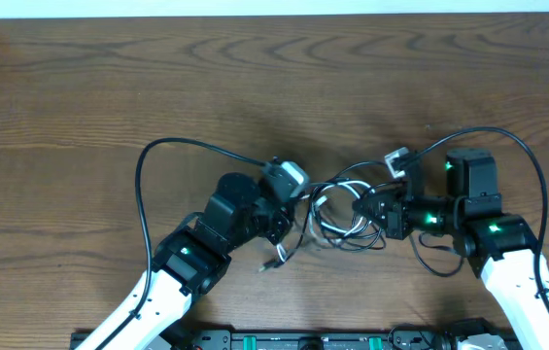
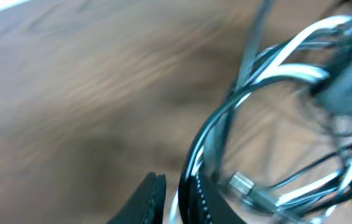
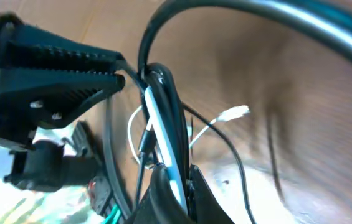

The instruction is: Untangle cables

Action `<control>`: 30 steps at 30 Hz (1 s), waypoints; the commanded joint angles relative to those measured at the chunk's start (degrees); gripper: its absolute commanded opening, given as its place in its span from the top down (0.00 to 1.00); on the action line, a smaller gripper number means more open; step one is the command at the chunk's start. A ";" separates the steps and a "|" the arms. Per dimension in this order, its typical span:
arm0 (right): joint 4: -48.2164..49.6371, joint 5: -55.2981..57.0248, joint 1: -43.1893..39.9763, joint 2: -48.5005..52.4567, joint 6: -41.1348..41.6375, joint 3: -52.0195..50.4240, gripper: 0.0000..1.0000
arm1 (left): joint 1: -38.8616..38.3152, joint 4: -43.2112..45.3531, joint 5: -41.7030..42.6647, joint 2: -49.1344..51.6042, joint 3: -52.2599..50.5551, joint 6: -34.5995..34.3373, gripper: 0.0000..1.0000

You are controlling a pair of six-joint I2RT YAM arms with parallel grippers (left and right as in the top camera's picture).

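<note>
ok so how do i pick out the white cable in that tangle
Above the wooden table, find the tangle of cables between the left gripper and the right gripper. The white cable is the thin pale cord threading through it, ending in a small white plug; the cords around it look black.

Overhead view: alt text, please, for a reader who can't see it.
A small tangle of thin black and white cables is held up above the middle of a dark wooden table. The left claw and right claw meet it from either side, both reaching in from the bottom edge.
</note>
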 commanded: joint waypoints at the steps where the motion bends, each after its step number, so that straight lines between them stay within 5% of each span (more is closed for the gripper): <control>1: -0.13 0.35 -1.38 -0.15 -0.15 0.79 0.99 | 0.44 -1.99 -12.13 -0.85 1.31 -5.11 0.83; 20: 9.46 -8.94 -1.75 -0.15 2.56 0.79 0.99 | 0.42 -5.92 -11.74 -2.03 1.31 -6.40 0.81; 30: 30.80 -20.68 -1.75 -0.15 14.62 0.79 0.99 | 0.42 -10.23 -11.74 -2.05 1.31 -6.40 0.88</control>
